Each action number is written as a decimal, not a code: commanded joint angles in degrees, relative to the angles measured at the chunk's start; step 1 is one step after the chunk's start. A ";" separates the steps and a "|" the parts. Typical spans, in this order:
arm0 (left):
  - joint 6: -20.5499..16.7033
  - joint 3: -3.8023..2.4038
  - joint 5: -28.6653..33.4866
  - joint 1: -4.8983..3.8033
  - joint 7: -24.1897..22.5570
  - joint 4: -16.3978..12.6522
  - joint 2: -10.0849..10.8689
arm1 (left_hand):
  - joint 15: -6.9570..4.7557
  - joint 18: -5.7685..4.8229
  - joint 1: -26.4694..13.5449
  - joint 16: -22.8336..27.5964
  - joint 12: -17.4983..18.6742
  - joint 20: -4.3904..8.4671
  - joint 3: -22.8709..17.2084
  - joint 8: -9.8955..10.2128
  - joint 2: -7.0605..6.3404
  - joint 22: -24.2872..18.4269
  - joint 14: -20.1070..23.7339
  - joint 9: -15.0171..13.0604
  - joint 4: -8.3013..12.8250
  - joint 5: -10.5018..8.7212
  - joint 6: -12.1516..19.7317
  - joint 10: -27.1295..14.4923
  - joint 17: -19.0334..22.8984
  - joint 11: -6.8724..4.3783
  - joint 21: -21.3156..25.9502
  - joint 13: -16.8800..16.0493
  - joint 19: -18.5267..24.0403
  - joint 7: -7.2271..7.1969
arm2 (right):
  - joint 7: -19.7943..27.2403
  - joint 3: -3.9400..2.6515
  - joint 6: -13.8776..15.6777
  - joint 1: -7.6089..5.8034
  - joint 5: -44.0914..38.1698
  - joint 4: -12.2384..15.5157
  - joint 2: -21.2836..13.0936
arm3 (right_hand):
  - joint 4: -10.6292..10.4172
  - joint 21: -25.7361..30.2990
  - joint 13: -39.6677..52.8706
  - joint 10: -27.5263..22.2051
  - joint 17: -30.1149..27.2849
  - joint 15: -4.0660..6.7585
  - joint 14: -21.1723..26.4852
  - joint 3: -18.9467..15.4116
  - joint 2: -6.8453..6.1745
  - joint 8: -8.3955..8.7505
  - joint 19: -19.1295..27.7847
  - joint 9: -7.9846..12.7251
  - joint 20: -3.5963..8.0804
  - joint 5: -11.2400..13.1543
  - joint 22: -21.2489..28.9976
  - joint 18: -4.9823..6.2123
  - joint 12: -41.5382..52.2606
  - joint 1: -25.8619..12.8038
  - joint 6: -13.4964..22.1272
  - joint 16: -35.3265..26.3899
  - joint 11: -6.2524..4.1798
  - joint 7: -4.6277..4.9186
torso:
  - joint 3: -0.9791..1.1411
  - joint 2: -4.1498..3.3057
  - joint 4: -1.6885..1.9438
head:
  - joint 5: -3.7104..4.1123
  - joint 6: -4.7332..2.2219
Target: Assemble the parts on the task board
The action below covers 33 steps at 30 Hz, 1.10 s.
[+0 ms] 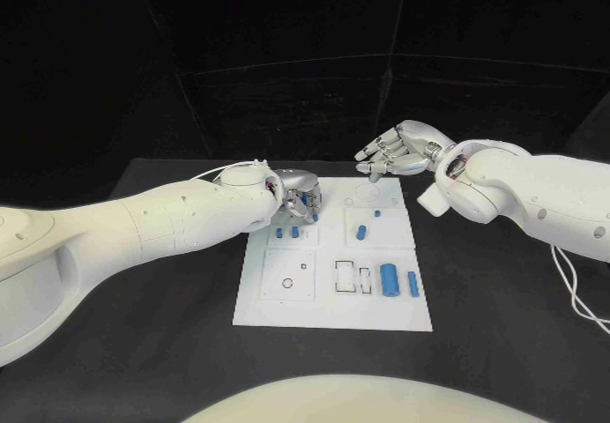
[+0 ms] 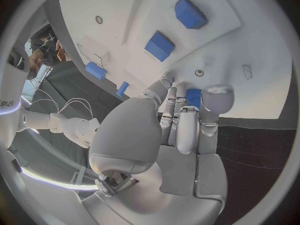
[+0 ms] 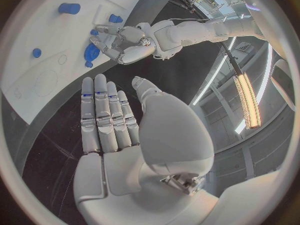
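Observation:
The white task board [image 1: 333, 304] lies in the middle of the black table. My left hand [image 1: 295, 196] hovers over its far left corner, and in the left wrist view its fingertips [image 2: 215, 97] pinch a small blue part [image 2: 194, 98]. My right hand [image 1: 405, 148] hangs above the board's far edge, fingers stretched out [image 3: 106, 120] and holding nothing. Two short blue parts [image 1: 286, 233] lie left of centre, another [image 1: 361, 233] sits mid-board, and two long blue cylinders [image 1: 399, 280] lie at the right. The left hand [image 3: 125, 42] shows across the board in the right wrist view.
Empty outlined recesses [image 1: 347, 276] and a small round hole [image 1: 287, 283] mark the board's near half. A tiny blue piece [image 1: 377, 212] sits near the far edge. Bare black table [image 1: 152, 335] surrounds the board on every side.

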<state>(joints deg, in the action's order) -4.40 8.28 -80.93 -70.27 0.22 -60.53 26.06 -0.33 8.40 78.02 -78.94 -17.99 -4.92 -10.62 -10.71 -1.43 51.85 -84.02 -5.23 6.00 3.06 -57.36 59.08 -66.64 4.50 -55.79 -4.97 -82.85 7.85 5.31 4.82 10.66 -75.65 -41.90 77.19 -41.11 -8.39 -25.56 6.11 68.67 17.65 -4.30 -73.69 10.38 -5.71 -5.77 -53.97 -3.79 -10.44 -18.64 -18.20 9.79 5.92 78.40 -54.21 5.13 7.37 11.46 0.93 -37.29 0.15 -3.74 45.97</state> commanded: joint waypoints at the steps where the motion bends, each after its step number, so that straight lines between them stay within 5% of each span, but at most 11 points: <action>1: 1.63 0.23 -1.04 0.38 0.67 0.06 -0.20 | -0.31 -1.06 -0.17 0.20 0.33 0.12 -0.45 0.25 0.64 0.23 -1.50 0.10 0.01 -0.10 -0.44 0.45 0.09 -0.02 -0.45 0.18 -0.44 0.04 | 0.42 -0.03 0.29 -0.10 -0.04 0.09 0.08 | 0.06 0.35 -0.07 -0.32 -0.06 -0.05 0.47 -0.31 0.51 0.13 -0.08 -0.08 -0.29 -0.35 0.05 0.54 0.39 0.05 0.30 -0.31 0.07 0.21 | 0.03 0.01 0.04 | 0.01 0.01; 21: 1.17 0.22 -0.95 0.47 0.70 -0.37 -0.31 | -0.09 -1.32 -0.70 0.63 3.05 0.03 -1.11 2.19 -1.06 1.68 -1.38 1.12 0.94 -0.16 0.34 -0.27 1.54 0.31 -1.53 1.37 -0.45 0.14 | 0.49 -0.03 0.12 -0.10 -0.04 -0.03 0.22 | 0.10 0.40 -0.11 -0.33 -0.06 -0.04 0.47 -0.28 0.58 0.12 -0.11 -0.08 -0.29 -0.36 0.08 0.55 0.44 0.14 0.31 -0.33 0.06 0.20 | 0.03 -0.01 0.07 | 0.15 -0.08; 33: 1.13 0.22 -0.75 0.52 -0.07 -0.70 -0.40 | -0.09 -1.30 -0.56 0.59 3.43 -0.01 -1.75 2.30 -0.54 1.73 -1.40 1.14 1.12 -0.15 -0.21 -0.07 1.66 0.30 -1.50 1.31 -0.39 -0.01 | 0.50 -0.03 0.02 -0.10 -0.04 -0.14 0.33 | 0.10 0.40 -0.11 -0.33 -0.06 -0.04 0.47 -0.28 0.58 0.12 -0.11 -0.08 -0.29 -0.36 0.08 0.55 0.44 0.14 0.31 -0.33 0.06 0.20 | 0.03 0.02 0.06 | 0.21 0.06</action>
<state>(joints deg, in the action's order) -4.64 8.25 -81.52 -70.17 0.36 -61.12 25.77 -0.40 7.55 77.48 -78.50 -14.85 -4.75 -12.08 -8.66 -1.95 53.57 -83.94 -4.14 7.16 3.09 -57.22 58.83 -65.04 4.90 -57.30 -3.61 -83.02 7.98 5.32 4.81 10.64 -75.65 -41.90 77.02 -40.85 -8.39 -25.27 6.07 68.67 17.64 -4.30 -73.69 10.38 -5.71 -5.77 -53.97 -3.79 -10.44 -18.64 -18.21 9.79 6.15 78.40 -54.21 5.13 7.37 11.46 0.97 -37.27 0.18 -3.54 46.03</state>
